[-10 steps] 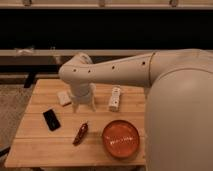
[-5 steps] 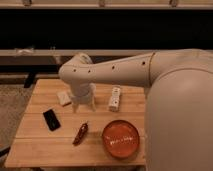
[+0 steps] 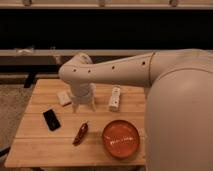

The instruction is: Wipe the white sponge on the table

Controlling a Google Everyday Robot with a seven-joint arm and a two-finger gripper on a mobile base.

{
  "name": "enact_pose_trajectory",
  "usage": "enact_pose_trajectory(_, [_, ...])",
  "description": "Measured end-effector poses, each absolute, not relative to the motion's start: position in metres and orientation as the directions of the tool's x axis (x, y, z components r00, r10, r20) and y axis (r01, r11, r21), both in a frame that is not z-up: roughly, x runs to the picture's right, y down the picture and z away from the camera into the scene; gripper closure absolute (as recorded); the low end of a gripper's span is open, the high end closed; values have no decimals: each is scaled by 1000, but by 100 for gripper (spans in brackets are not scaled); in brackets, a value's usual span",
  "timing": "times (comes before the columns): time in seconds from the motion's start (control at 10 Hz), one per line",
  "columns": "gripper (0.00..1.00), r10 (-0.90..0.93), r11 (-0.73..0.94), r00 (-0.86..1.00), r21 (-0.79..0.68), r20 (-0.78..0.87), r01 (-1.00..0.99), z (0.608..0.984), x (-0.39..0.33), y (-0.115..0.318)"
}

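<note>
Camera view, reading left to right. Pale wooden tabletop [image 3: 45, 150]. Black phone [image 3: 51, 120] lies flat near the left edge. White sponge [image 3: 63, 97] sits behind it, toward the back, flat on the wood, and nothing holds it. Gripper [image 3: 84, 105] is just right of the sponge, pointing down; how high its tips are over the tabletop cannot be told. Fingers [image 3: 75, 104] are apart with nothing between them; contact with the sponge cannot be told. Further right is a white bar-shaped device [image 3: 115, 98]. In front are a dark red pepper-like item [image 3: 81, 133] and an orange bowl [image 3: 121, 139].

Judgement: the sponge is likely light, soft and squashable, and may skid on smooth wood. Pinch it low across opposite side faces, then press it flat for wiping.
</note>
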State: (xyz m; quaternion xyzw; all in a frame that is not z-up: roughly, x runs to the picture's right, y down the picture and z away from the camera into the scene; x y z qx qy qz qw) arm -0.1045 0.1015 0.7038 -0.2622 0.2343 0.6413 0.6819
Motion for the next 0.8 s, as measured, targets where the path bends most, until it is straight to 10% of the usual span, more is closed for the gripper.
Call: enact_pose_trajectory(0.8, [35,702,245,396,-322,-592,-915,770,-212,102])
